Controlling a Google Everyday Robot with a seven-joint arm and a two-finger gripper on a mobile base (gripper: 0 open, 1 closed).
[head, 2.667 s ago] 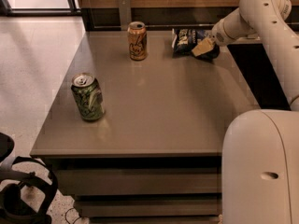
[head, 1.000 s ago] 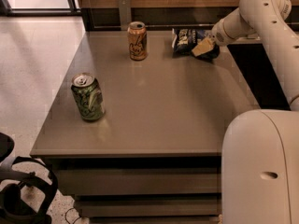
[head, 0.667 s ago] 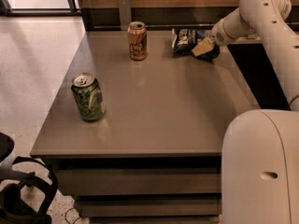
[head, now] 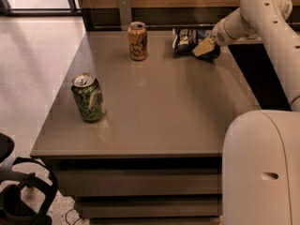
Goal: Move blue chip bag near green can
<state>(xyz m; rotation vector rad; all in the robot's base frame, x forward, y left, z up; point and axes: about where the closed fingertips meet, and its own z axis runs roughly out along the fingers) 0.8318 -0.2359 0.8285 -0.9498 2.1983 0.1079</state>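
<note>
The blue chip bag (head: 187, 41) lies crumpled at the far right of the grey table (head: 159, 107). It is dark navy with white lettering. My gripper (head: 204, 47) is down on the bag's right part, with the white arm reaching in from the right. The green can (head: 87, 97) stands upright near the table's front left, far from the bag. It has a silver top and swirly markings.
An orange-tan can (head: 138, 41) stands upright at the back middle, left of the bag. A small grey post (head: 124, 11) stands behind it against the wooden wall. My white base (head: 262, 168) fills the front right. A dark chair (head: 18, 191) sits on the floor at lower left.
</note>
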